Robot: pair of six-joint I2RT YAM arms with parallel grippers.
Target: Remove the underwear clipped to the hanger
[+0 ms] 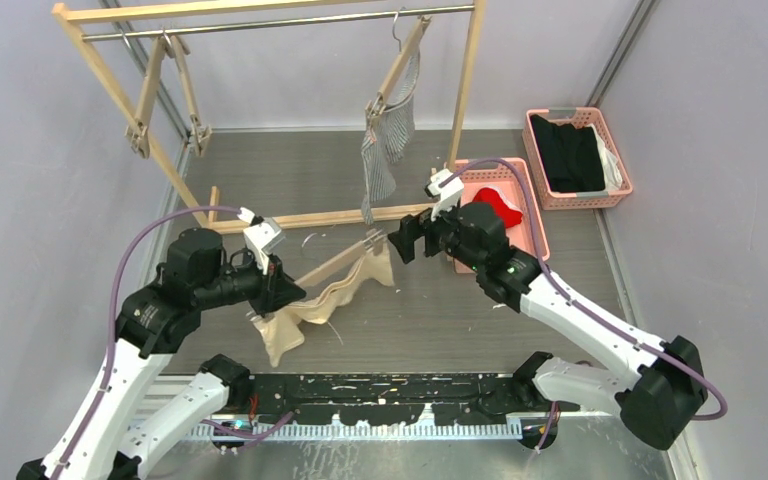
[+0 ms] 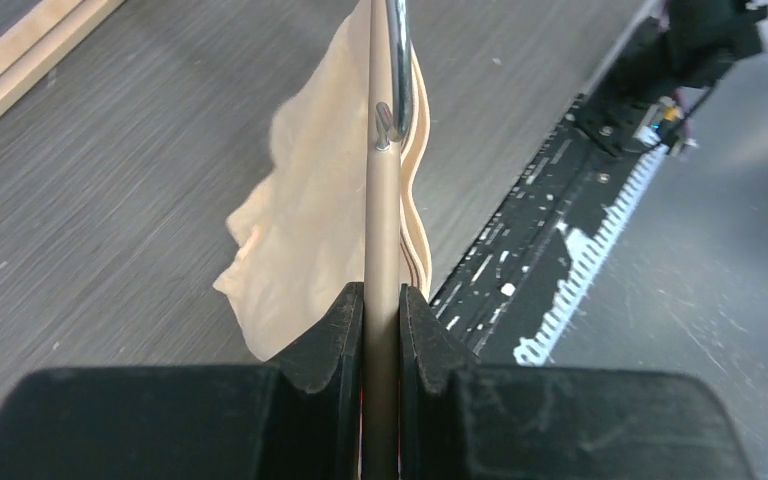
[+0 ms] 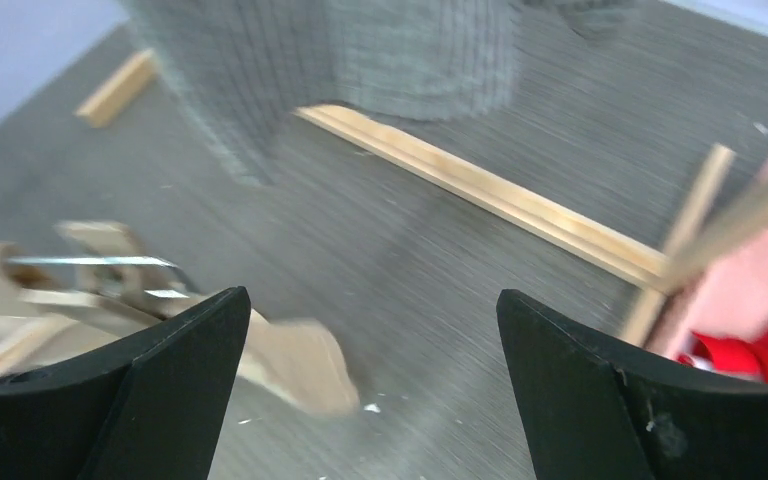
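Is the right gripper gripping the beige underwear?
No, the right gripper is open, its jaws wide apart with nothing between them.

Beige shorts (image 1: 290,325), grey-striped shorts (image 1: 385,150), red shorts (image 1: 500,208)

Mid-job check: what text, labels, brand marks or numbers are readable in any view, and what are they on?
No readable text in any view.
White marks on the black base rail between the arm bases: too small and broken to read, possibly not print at all.
On the light wooden clip hanger and the plain beige fabric shorts: no label or print visible.
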